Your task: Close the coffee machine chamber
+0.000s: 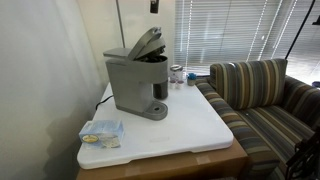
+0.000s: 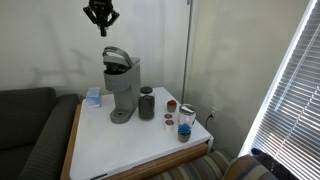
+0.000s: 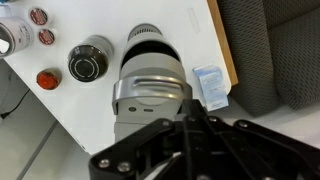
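Observation:
The grey coffee machine [image 1: 133, 88] [image 2: 122, 92] [image 3: 150, 100] stands on the white table [image 1: 190, 130] [image 2: 130, 150]. Its chamber lid [image 1: 146, 43] [image 2: 117, 54] [image 3: 150, 68] is tilted up, and the dark pod holder shows beneath it. My gripper [image 2: 102, 30] hangs well above the machine and touches nothing. Only its lower end [image 1: 153, 6] shows at the top edge of an exterior view. In the wrist view the black gripper [image 3: 190, 120] fills the bottom, with its jaws pressed together, empty, and the machine directly under them.
A dark jar [image 2: 147, 103] [image 3: 90, 63] stands beside the machine, with small jars [image 2: 185, 121] [image 3: 40, 16] and a red-topped thing [image 3: 47, 78] past it. A blue-white packet [image 1: 102, 132] [image 3: 210, 86] lies near the table edge. A striped sofa [image 1: 262, 95] and a dark couch [image 2: 25, 125] flank the table.

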`<state>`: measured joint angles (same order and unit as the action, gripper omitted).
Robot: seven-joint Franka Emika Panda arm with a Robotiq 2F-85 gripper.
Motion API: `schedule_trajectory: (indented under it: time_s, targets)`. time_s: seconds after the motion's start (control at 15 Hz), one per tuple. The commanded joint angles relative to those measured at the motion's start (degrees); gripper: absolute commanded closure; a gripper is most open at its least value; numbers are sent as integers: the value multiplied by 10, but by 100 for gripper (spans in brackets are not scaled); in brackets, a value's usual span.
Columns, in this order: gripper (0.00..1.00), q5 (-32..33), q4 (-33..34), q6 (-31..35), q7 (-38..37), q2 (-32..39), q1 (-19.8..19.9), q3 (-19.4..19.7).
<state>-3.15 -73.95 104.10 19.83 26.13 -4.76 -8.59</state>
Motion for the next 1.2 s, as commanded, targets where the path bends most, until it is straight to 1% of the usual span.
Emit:
schedule_trajectory:
  time_s: [0.0, 0.27, 0.33, 0.67, 1.13]
  targets:
    - [100, 13, 48, -43, -31, 37, -12, 8]
    - [100, 8, 75, -67, -38, 63, -8, 8]
    - [99, 4, 42, -41, -34, 42, -9, 4]
    - [100, 4, 58, -49, -34, 55, -9, 6]
    - [100, -1, 56, 28, -60, 61, 4, 15]
